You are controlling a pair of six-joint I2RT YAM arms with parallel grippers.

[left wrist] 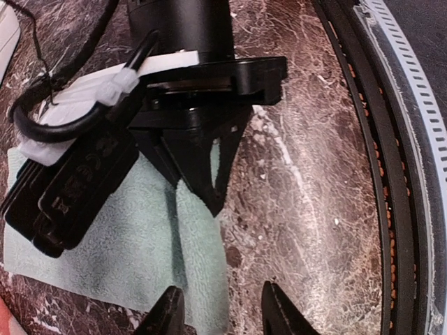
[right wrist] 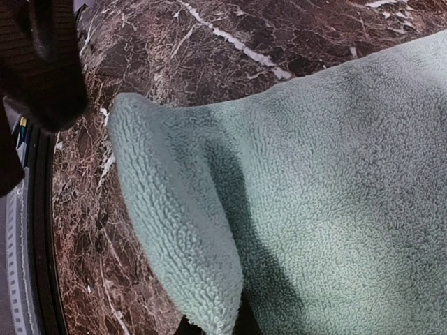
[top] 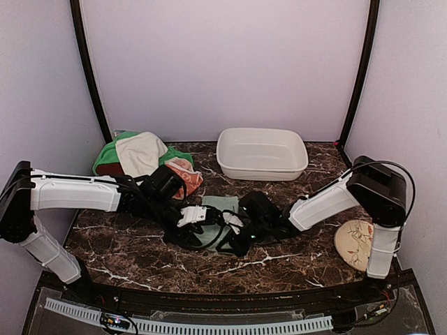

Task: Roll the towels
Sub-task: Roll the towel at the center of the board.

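Note:
A small sage-green towel (top: pixel 222 204) lies on the dark marble table at the centre. Its near edge is folded over and lifted. My right gripper (left wrist: pixel 207 195) is shut on that fold (right wrist: pixel 174 230); in the right wrist view the towel (right wrist: pixel 335 174) hides most of its fingers. My left gripper (left wrist: pixel 223 315) is part open and a little above the table, facing the right one, with the towel's (left wrist: pixel 126 244) folded edge lying by its left finger (left wrist: pixel 170 314). At the back left lies a pile with a bright green towel (top: pixel 106 157), a cream-white towel (top: pixel 142 153) and an orange patterned towel (top: pixel 183 174).
A white plastic basin (top: pixel 262 153) stands at the back centre-right. A round floral plate (top: pixel 354 243) lies at the right, near the right arm's base. The table's front edge with its black rail (left wrist: pixel 398 174) runs close to the grippers. Walls enclose the table.

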